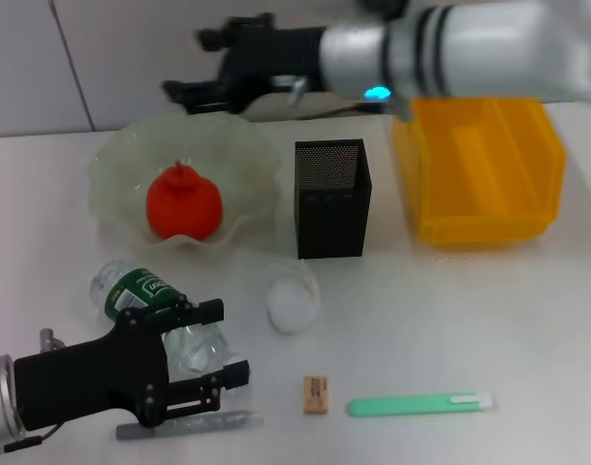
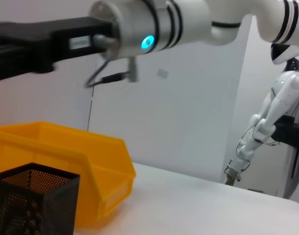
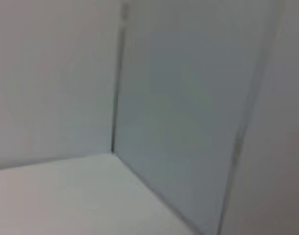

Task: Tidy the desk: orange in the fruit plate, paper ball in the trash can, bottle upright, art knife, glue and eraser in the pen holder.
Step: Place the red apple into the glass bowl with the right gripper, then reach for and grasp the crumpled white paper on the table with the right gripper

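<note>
The orange (image 1: 184, 205) lies in the pale green fruit plate (image 1: 111, 170). My right gripper (image 1: 194, 73) hovers open above the plate's far rim, holding nothing. The bottle (image 1: 140, 291) lies on its side at the front left. My left gripper (image 1: 218, 345) is open over the bottle's clear end, one finger on each side. The paper ball (image 1: 294, 302) sits in front of the black mesh pen holder (image 1: 331, 199) (image 2: 32, 200). The eraser (image 1: 316, 394) and the green art knife (image 1: 421, 404) lie near the front edge. The grey glue stick (image 1: 194, 424) lies below the left gripper. The yellow trash can (image 1: 480, 174) (image 2: 66, 161) stands at the back right.
The right arm (image 2: 139, 34) reaches across above the trash can and pen holder. A white wall runs behind the table. Another white robot (image 2: 277, 112) stands far off beyond the table's edge. The right wrist view holds only wall and table surface.
</note>
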Motion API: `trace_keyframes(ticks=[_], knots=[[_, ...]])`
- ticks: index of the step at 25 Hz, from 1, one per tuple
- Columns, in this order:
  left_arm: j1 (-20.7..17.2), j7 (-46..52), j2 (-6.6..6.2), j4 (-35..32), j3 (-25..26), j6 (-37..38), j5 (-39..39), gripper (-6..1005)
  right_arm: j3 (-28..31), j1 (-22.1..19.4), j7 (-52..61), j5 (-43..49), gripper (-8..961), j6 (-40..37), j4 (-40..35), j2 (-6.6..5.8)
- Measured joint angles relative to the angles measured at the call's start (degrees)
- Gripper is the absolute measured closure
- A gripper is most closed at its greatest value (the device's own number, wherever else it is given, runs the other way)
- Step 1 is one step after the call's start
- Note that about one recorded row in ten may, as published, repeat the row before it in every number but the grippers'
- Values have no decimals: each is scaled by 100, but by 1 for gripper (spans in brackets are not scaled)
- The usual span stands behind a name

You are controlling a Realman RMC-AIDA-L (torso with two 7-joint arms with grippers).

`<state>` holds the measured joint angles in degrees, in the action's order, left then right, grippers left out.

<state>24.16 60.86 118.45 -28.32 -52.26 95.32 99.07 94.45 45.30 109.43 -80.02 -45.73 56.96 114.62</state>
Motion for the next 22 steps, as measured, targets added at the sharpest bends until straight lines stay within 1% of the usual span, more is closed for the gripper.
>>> trace_keyframes(ticks=[1,2,3,4,5,6,8,9,12,13,14,15,18,19,20,21,22], knots=[[0,0,0,0,0,0,0,214,0,0,0,0,179,0,0,0],[-1,-44,5,7,-7,-31,4,214,223,-153,738,552,182,-373,396,-27],[-1,-63,6,7,-14,-47,6,214,416,-238,1199,1016,184,-744,721,-25],[-1,-78,10,8,-31,-62,4,214,833,-359,1937,1842,186,-1601,1330,-2],[-1,-78,10,8,-31,-62,4,214,833,-359,1937,1842,189,-1601,1330,-2],[-1,-79,10,9,-34,-64,4,214,1047,-368,2264,2180,191,-2108,1573,1],[1,-80,11,11,-39,-65,5,214,1394,-295,2765,2667,195,-3073,1905,2],[3,-81,11,11,-40,-66,8,214,1732,-144,3075,2989,198,-3944,2086,-10],[9,-82,12,11,-46,-67,15,214,1978,13,3419,3282,205,-4786,2199,-14],[12,-83,12,11,-47,-67,15,214,1978,13,3419,3282,207,-4786,2199,-14],[18,-84,12,11,-48,-67,15,214,1934,88,3624,3467,209,-5025,2212,-5],[18,-84,12,11,-48,-67,15,214,1875,120,3717,3566,212,-5093,2208,12],[49,-120,9,11,-51,-73,33,214,1710,148,3861,3695,218,-5101,2165,46],[53,-125,9,9,-52,-73,33,214,1515,150,3938,3711,221,-5013,2067,80],[53,-125,9,9,-52,-73,33,214,1515,150,3938,3711,223,-5013,2067,80],[54,-127,7,4,-54,-73,34,214,1393,150,3964,3710,225,-4943,1985,100],[53,-128,0,-20,-56,-64,35,214,1211,155,3993,3700,228,-4774,1787,145]])
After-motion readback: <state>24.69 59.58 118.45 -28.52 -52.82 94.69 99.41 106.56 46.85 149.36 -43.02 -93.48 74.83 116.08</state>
